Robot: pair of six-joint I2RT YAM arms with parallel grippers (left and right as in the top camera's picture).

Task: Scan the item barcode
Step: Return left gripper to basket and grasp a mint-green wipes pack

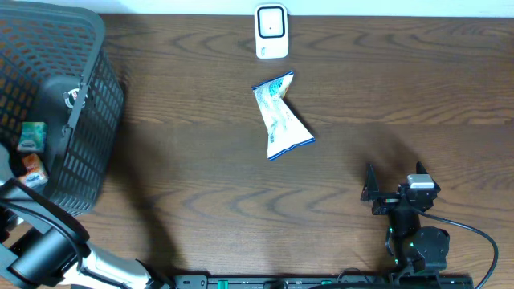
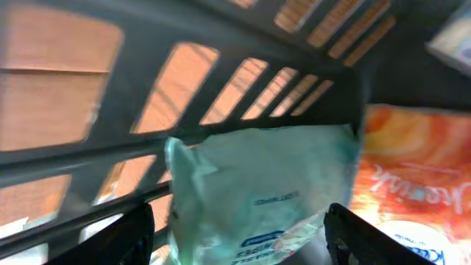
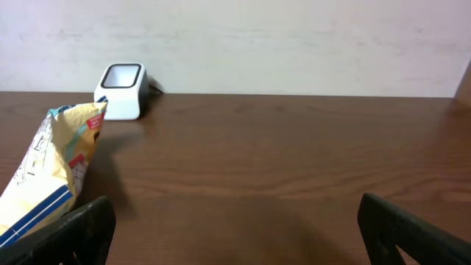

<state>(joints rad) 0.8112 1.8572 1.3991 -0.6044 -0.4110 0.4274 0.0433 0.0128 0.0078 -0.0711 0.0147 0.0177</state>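
Atop dark wood table: snack bag, scanner; pale wall behind.

We see a dark mesh basket at upper left on the brown wooden bench, with a pale wall behind.

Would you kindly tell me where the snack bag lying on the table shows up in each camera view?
Overhead: the snack bag lies mid-table, just below the white scanner.
Left wrist: not in it; that view looks inside the basket.
Right wrist: at the left edge, nearer than the scanner.
Shared landmark: the scanner, top centre overhead, upper left in the right wrist view.
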